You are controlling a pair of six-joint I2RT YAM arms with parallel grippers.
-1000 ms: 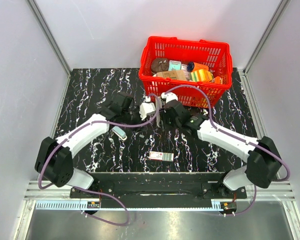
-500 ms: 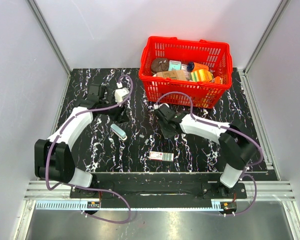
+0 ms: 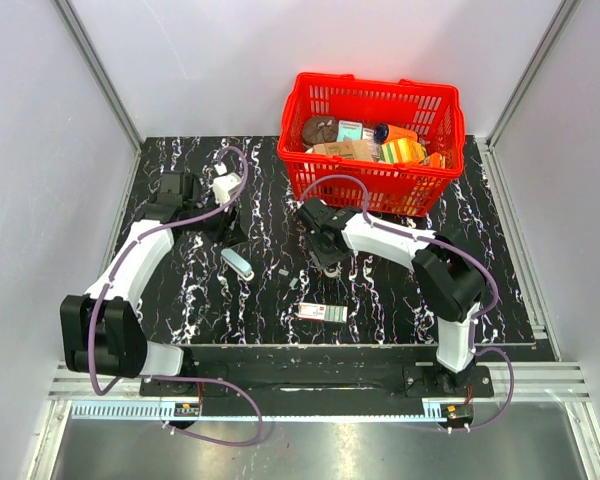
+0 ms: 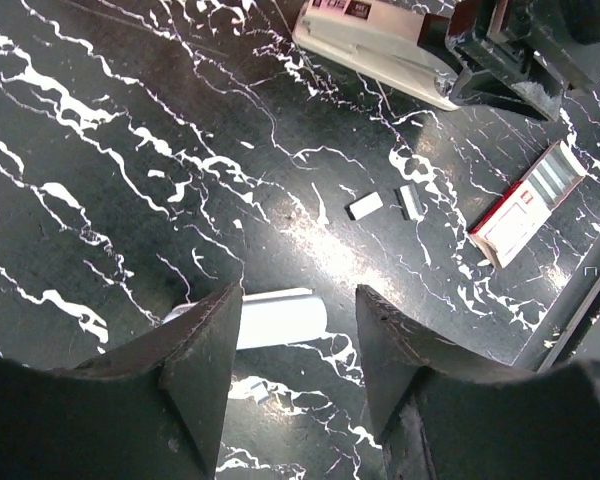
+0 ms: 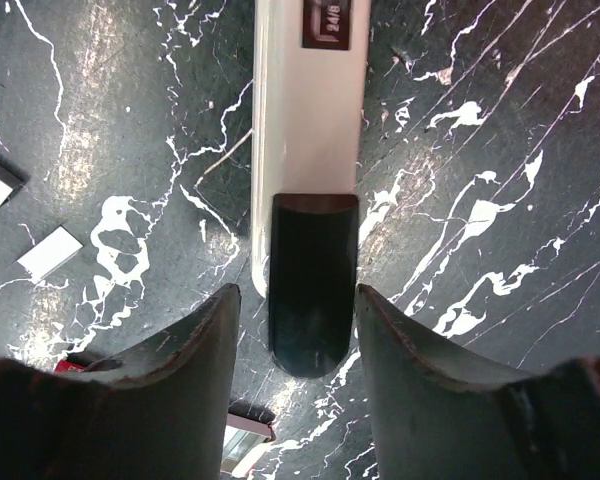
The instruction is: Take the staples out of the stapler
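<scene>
Top view: the right gripper [image 3: 328, 255] sits low beside the basket [image 3: 420, 190] and hides what lies under it. The left gripper [image 3: 232, 225] is well off to its side.

Left wrist: its fingers are spread and empty over a white tube [image 4: 280, 320]. Ahead lie two pale strips [image 4: 365, 205], a staple box [image 4: 528, 205] and the stapler [image 4: 370, 45].

Right wrist: only this view shows the spread fingers straddling the stapler's black end, unclamped. With nothing bracing the far end, closing here could skid or spin the stapler.

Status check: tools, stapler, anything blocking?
Left tool open, empty. Right tool open above the stapler, at its black end. Two staple strips loose nearby, staple box beyond; nothing blocking.
</scene>
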